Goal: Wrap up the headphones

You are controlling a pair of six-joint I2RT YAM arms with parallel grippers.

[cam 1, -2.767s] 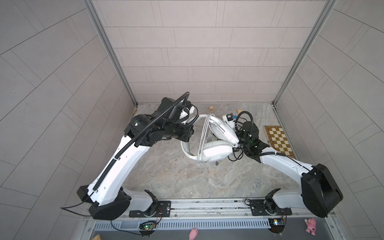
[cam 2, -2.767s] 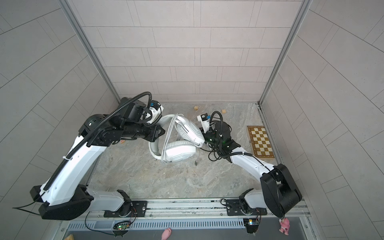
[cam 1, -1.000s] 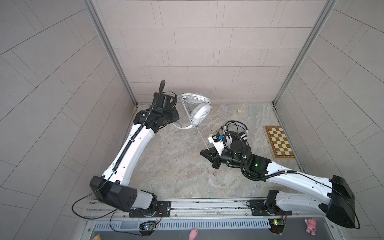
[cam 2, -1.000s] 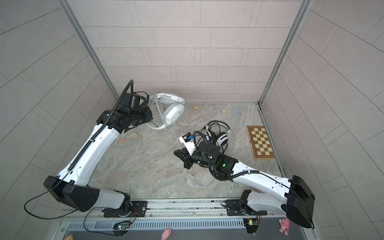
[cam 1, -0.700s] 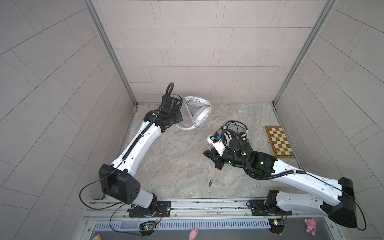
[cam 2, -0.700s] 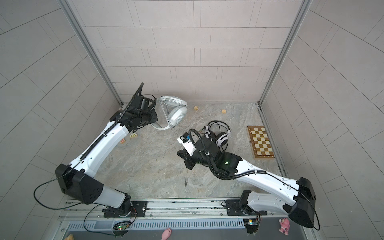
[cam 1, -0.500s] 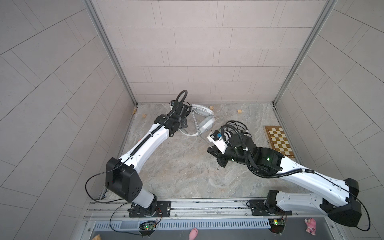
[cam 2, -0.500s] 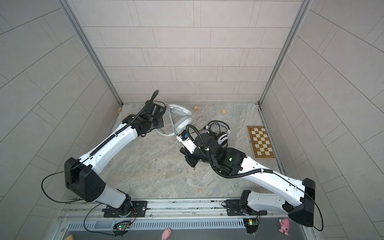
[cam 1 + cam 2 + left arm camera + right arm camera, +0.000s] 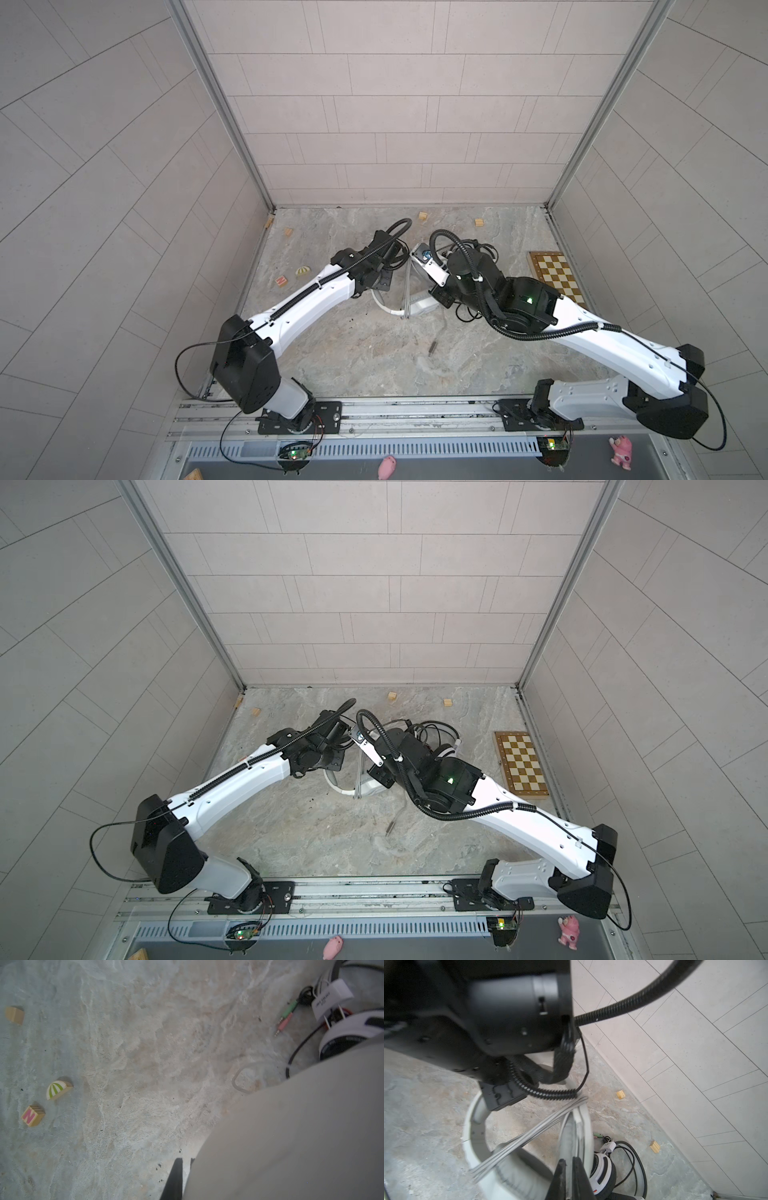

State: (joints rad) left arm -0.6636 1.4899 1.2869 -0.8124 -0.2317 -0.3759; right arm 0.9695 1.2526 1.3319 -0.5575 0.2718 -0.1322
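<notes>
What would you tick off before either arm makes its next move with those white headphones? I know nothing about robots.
1. Left gripper gripping the white headset: ok, it looks shut on the headband.
2. Grey cable turns: ok, several strands run straight across the headset.
3. Right gripper holding that cable: cannot tell; it is shut, but what it pinches is hidden.
4. Cable's plug end: not ok, lying loose on the table.
5. Black-and-white headset: not ok, its black cable lies loose, not wrapped.
</notes>
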